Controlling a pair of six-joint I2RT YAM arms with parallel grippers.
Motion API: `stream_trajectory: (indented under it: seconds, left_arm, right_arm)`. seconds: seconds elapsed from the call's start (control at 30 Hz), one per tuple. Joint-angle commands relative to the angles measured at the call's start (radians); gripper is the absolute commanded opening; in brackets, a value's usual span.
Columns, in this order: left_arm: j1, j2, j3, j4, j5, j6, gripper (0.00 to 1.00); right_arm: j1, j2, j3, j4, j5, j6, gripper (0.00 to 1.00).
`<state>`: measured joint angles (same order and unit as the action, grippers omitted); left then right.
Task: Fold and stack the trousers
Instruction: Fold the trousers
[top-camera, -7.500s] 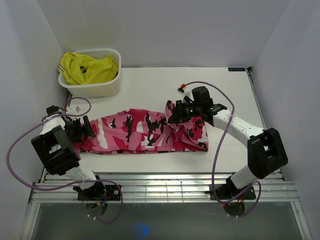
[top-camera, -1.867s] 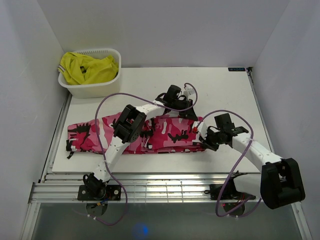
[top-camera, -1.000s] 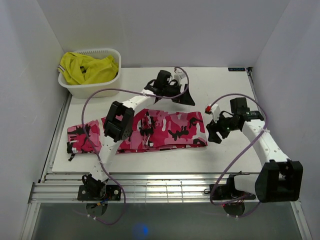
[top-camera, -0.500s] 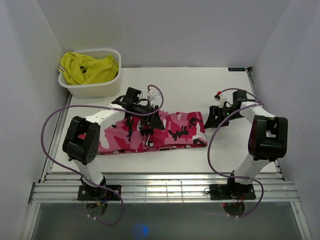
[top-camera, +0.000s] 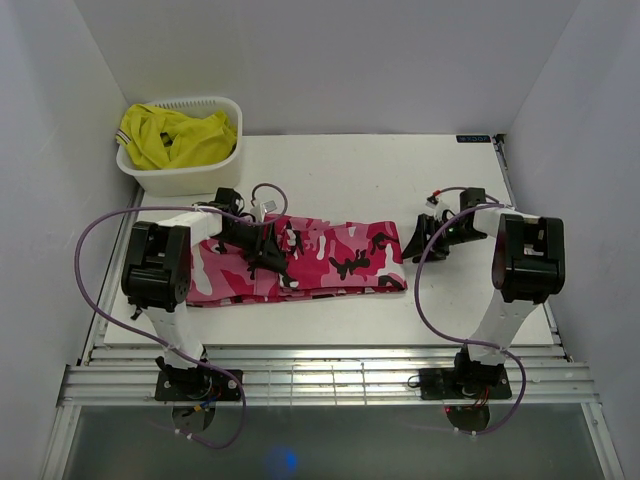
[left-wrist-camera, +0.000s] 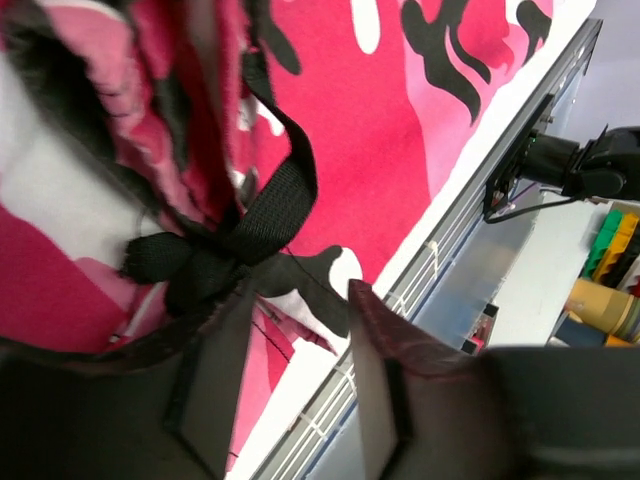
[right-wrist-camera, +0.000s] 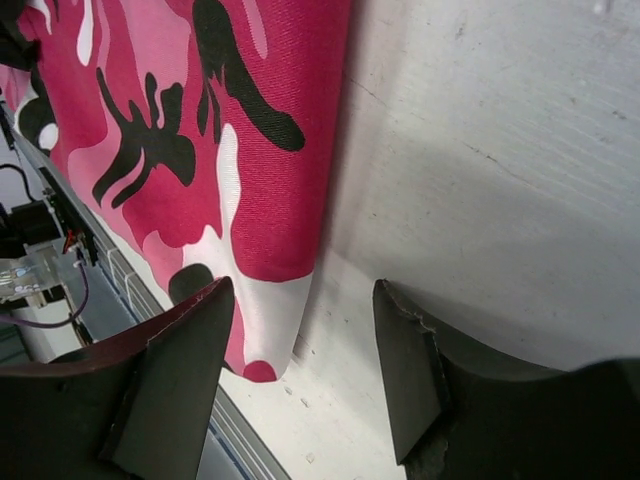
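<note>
The trousers (top-camera: 330, 255), in pink, white, dark red and black camouflage, lie in a long band across the middle of the table (top-camera: 400, 170). My left gripper (top-camera: 268, 248) hovers over their left-middle part, beside a bunched fold. In the left wrist view the left gripper (left-wrist-camera: 300, 290) is open, and a knotted black strap (left-wrist-camera: 270, 210) and a fabric edge lie just beyond its tips. My right gripper (top-camera: 418, 238) sits at the trousers' right end. Seen from its wrist, the right gripper (right-wrist-camera: 302, 290) is open over bare table, and the cloth's corner (right-wrist-camera: 270, 300) lies by its left finger.
A white basket (top-camera: 190, 178) holding a yellow garment (top-camera: 175, 135) stands at the back left corner. The slatted rail (top-camera: 320, 375) runs along the table's near edge. White walls close in the left, back and right sides.
My left arm swung back from the far middle of the table to the trousers' left-middle, and its jaws narrowed. My right gripper moved in to the trousers' right end.
</note>
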<state>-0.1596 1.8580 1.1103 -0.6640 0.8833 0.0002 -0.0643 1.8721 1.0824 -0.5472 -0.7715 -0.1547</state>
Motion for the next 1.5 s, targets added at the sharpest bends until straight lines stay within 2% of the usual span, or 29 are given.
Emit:
stream_trajectory:
  seconds: [0.0, 0.1, 0.23, 0.37, 0.57, 0.67, 0.7, 0.77, 0.8, 0.83, 0.9, 0.93, 1.03, 1.2, 1.4, 1.47]
  left_arm:
    - [-0.014, -0.072, 0.026, -0.017, 0.023, 0.060, 0.56]
    - [-0.014, -0.079, 0.029, 0.001, 0.014, 0.049, 0.57]
    - [-0.014, -0.062, 0.010, 0.020, -0.035, 0.032, 0.55]
    - [-0.011, -0.013, -0.029, 0.041, -0.125, 0.011, 0.45]
    - [-0.008, 0.075, -0.011, 0.049, -0.138, 0.011, 0.40]
    - [-0.008, 0.105, 0.019, 0.047, -0.113, 0.011, 0.40]
    - [-0.006, 0.110, 0.025, 0.047, -0.104, 0.011, 0.40]
    - [-0.006, 0.107, 0.034, 0.053, -0.084, 0.011, 0.44]
    - [-0.006, 0.099, 0.034, 0.055, -0.061, 0.011, 0.47]
    - [-0.008, 0.089, 0.039, 0.055, -0.046, 0.011, 0.56]
    - [-0.006, 0.029, 0.045, 0.049, -0.029, 0.012, 0.65]
    - [-0.008, 0.001, 0.068, 0.021, -0.029, 0.033, 0.73]
    - [-0.001, -0.132, 0.098, -0.028, -0.099, 0.064, 0.86]
    - [0.072, -0.314, 0.077, -0.114, -0.162, 0.081, 0.98]
    - [0.336, -0.434, -0.003, -0.189, -0.216, 0.164, 0.98]
    - [0.368, -0.431, -0.018, -0.210, -0.260, 0.190, 0.98]
  right_arm:
    - [0.006, 0.059, -0.041, -0.005, 0.019, -0.022, 0.64]
    - [0.015, 0.114, -0.047, -0.039, -0.023, -0.048, 0.62]
    - [0.032, 0.142, -0.055, 0.006, -0.058, -0.013, 0.61]
    - [0.058, 0.150, -0.026, 0.003, -0.020, 0.004, 0.63]
    - [0.103, 0.159, 0.010, -0.008, 0.052, 0.035, 0.62]
    - [0.103, 0.177, 0.039, -0.020, 0.044, 0.021, 0.49]
    - [0.101, 0.180, 0.048, -0.020, 0.040, 0.020, 0.32]
    - [0.098, 0.174, 0.050, -0.010, 0.040, 0.012, 0.19]
    - [0.095, 0.173, 0.053, -0.011, 0.044, 0.012, 0.08]
    - [0.090, 0.161, 0.051, -0.011, 0.040, 0.006, 0.08]
    - [0.045, 0.134, 0.041, -0.028, 0.029, -0.011, 0.08]
    - [0.028, 0.095, 0.037, -0.039, 0.031, -0.022, 0.08]
    - [-0.099, 0.004, 0.042, -0.114, 0.038, -0.094, 0.08]
    - [-0.248, -0.080, 0.131, -0.357, 0.038, -0.294, 0.08]
    - [-0.400, -0.143, 0.263, -0.560, 0.054, -0.481, 0.08]
    - [-0.433, -0.162, 0.312, -0.646, 0.043, -0.523, 0.08]
